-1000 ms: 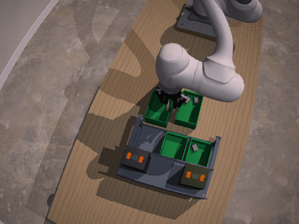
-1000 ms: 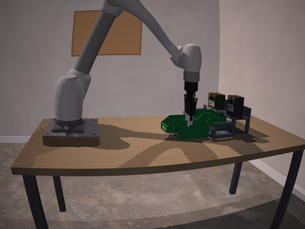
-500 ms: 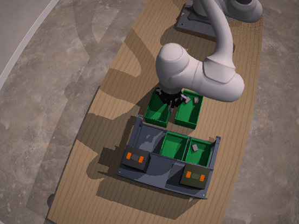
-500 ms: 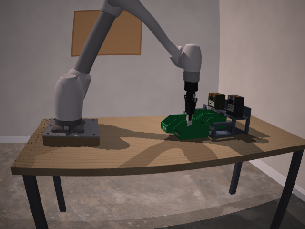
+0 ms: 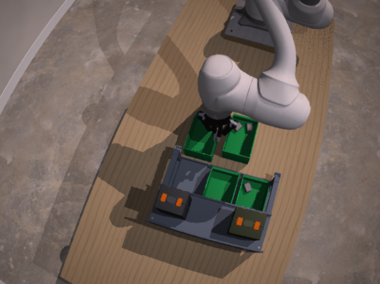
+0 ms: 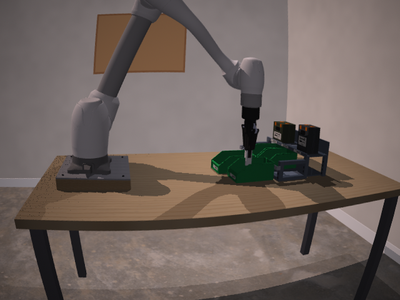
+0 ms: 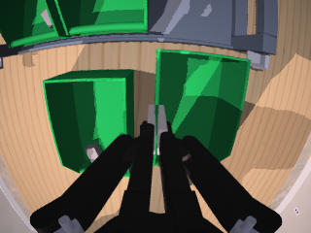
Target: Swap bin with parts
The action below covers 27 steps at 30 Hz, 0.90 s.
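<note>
The bin with parts (image 5: 237,145) (image 7: 109,112) stands upright on the table; grey parts (image 5: 249,126) lie at its open-front end. The empty bin (image 5: 198,148) (image 6: 258,172) (image 7: 209,92) stands upright beside it, in front of the shelf's gap (image 5: 186,171) (image 7: 209,24). No part shows inside it, though the gripper hides some of its inside. My gripper (image 5: 216,137) (image 6: 248,158) (image 7: 155,115) points down and is shut on the empty bin's side wall, the one facing the bin with parts. A narrow strip of table separates the two bins.
The grey shelf (image 5: 204,211) holds two more green bins, a middle one (image 5: 221,185) and an end one (image 5: 254,196) with a grey part. Its upper board carries a dark case (image 5: 173,206) (image 6: 308,140) and an olive case (image 5: 247,231) (image 6: 284,132). The shelf's end post (image 7: 258,59) is close to the empty bin.
</note>
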Motion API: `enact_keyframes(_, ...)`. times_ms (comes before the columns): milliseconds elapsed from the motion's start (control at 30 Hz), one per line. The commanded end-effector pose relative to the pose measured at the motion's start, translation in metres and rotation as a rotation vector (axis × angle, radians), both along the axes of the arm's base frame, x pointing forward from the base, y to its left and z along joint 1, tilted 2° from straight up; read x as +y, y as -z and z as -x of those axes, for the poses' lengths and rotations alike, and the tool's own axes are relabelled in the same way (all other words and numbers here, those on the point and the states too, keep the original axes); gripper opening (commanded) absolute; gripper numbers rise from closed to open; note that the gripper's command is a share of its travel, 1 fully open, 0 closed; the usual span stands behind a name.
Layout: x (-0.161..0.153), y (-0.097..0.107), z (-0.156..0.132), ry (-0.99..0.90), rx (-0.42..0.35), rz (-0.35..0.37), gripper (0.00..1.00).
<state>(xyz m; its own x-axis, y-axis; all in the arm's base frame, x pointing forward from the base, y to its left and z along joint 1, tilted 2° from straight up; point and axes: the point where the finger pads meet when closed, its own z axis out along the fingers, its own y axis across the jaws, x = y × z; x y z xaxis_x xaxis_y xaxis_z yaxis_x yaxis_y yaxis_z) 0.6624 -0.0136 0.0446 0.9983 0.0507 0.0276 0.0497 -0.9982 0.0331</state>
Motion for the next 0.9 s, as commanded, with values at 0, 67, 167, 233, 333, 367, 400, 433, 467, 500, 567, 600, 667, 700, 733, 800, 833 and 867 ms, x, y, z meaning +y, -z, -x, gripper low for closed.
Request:
enact_keyframes(0,0.000,0.000,0.000,0.000,0.000,0.000,0.10)
enact_keyframes(67,0.000,0.000,0.000,0.000,0.000,0.000,0.10)
enact_keyframes(167,0.000,0.000,0.000,0.000,0.000,0.000,0.10)
enact_keyframes(233,0.000,0.000,0.000,0.000,0.000,0.000,0.10)
enact_keyframes(333,0.000,-0.001,0.000,0.000,0.000,0.000,0.10)
enact_keyframes(367,0.000,-0.001,0.000,0.000,0.000,0.000,0.10)
enact_keyframes(400,0.000,-0.002,0.000,0.000,0.000,0.000,0.10)
enact_keyframes(433,0.000,-0.002,0.000,0.000,0.000,0.000,0.10)
enact_keyframes(467,0.000,-0.003,0.000,0.000,0.000,0.000,0.10)
enact_keyframes(500,0.000,-0.004,0.000,0.000,0.000,0.000,0.10)
enact_keyframes(567,0.000,-0.007,0.000,0.000,0.000,0.000,0.10)
enact_keyframes(600,0.000,-0.008,0.000,0.000,0.000,0.000,0.10)
enact_keyframes(667,0.000,-0.012,0.000,0.000,0.000,0.000,0.10)
enact_keyframes(700,0.000,-0.014,0.000,0.000,0.000,0.000,0.10)
enact_keyframes(733,0.001,-0.016,0.001,0.000,0.000,0.000,0.10)
enact_keyframes(800,0.001,-0.018,0.001,0.000,0.000,0.000,0.10)
enact_keyframes(833,0.001,-0.018,0.001,0.000,0.000,0.000,0.10)
enact_keyframes(867,0.001,-0.021,0.001,0.000,0.000,0.000,0.10)
